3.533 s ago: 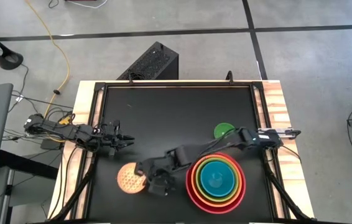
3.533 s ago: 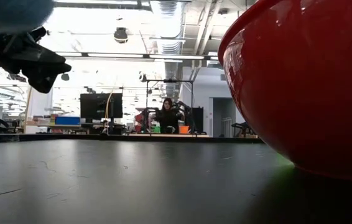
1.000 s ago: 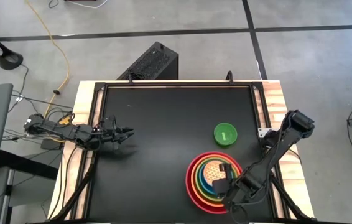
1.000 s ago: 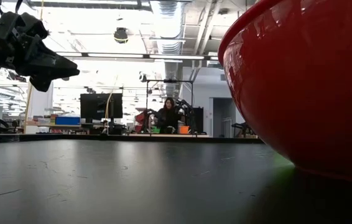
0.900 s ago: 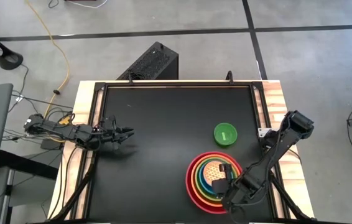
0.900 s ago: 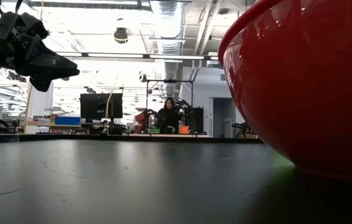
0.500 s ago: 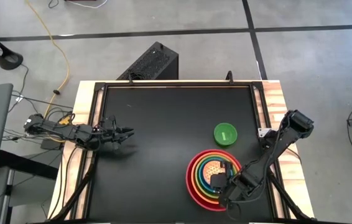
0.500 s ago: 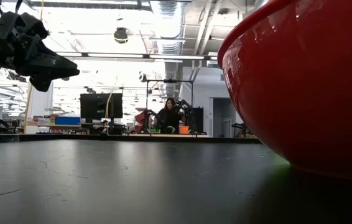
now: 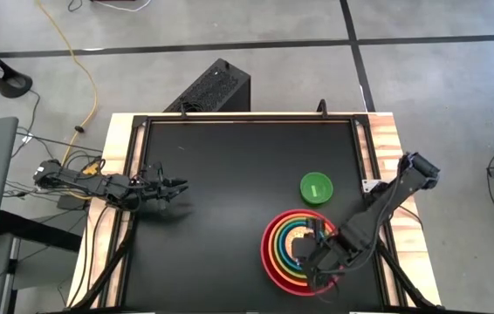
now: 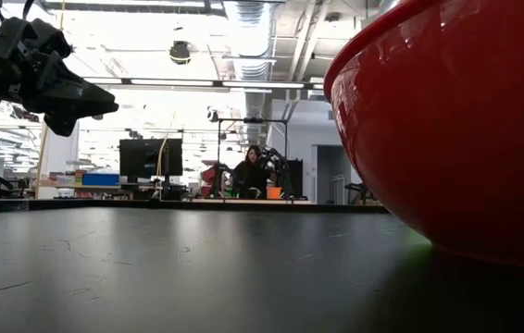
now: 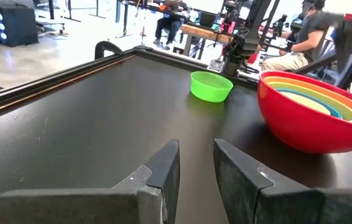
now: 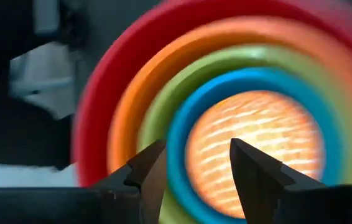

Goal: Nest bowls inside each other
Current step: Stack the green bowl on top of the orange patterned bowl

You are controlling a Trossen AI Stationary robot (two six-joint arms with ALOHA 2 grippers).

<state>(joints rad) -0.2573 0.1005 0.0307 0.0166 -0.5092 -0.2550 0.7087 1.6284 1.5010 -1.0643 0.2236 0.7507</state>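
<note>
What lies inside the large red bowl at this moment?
Inside the red bowl sit orange, lime green and blue bowls, nested, with a speckled orange-yellow disk in the centre. Their undersides are hidden.

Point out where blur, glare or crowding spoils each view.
Right wrist view: the nested bowls are smeared with blur. Low view: bright ceiling lights wash out the room, and the red bowl crowds the frame. High view: even light, though the right tool hides part of the stack.
</note>
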